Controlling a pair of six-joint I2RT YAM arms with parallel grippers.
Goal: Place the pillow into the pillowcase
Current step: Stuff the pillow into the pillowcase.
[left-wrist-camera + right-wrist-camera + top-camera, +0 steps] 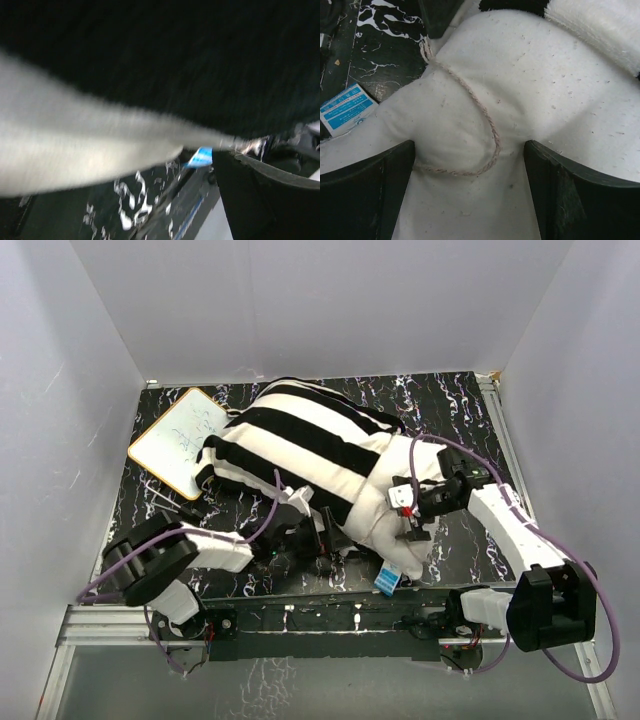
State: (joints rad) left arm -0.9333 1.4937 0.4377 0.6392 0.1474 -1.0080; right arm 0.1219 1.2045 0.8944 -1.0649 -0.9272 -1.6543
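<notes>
Starting far left of the pillow [520, 75], a whiteboard [180, 440] lies flat. The striped pillowcase [300, 435] covers most of the pillow; only the pillow's right end sticks out. The left gripper [328, 540] sits at the pillowcase's hem, just left of that end; its view is blurred, but its jaws are wide open. The right gripper [470, 147] stands wide open over the bare end, holding nothing. I think it is better to pinch the hem alone on both sides, then pull it over this end.
</notes>
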